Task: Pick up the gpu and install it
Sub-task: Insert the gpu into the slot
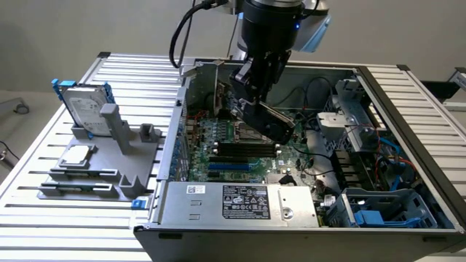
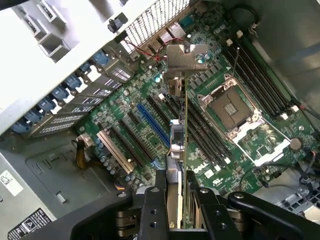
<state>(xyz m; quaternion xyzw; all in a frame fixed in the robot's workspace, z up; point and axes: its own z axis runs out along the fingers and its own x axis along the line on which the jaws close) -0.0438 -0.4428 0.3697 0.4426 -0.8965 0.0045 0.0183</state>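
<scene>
My gripper (image 1: pixel 256 106) reaches down into the open computer case (image 1: pixel 393 109) and is shut on the gpu (image 1: pixel 268 123), a slim card with a black shroud that hangs tilted over the motherboard (image 1: pixel 240 147). In the wrist view the gpu (image 2: pixel 179 142) runs edge-on away from my gripper (image 2: pixel 177 202), pinched between the two black fingers (image 2: pixel 152 207). Its silver end bracket (image 2: pixel 186 60) points toward the case's rear wall. The card is above the long black memory slots, beside the blue slot (image 2: pixel 152 125), with the empty CPU socket (image 2: pixel 232 107) on its other side.
Outside the case, at the exterior view's left, a grey fixture (image 1: pixel 95 169) holds a silver hard drive in a blue frame (image 1: pixel 84 109) and a small square CPU chip (image 1: pixel 76 156). The power supply (image 1: pixel 240 204), cables and a blue drive cage (image 1: pixel 378 215) crowd the case.
</scene>
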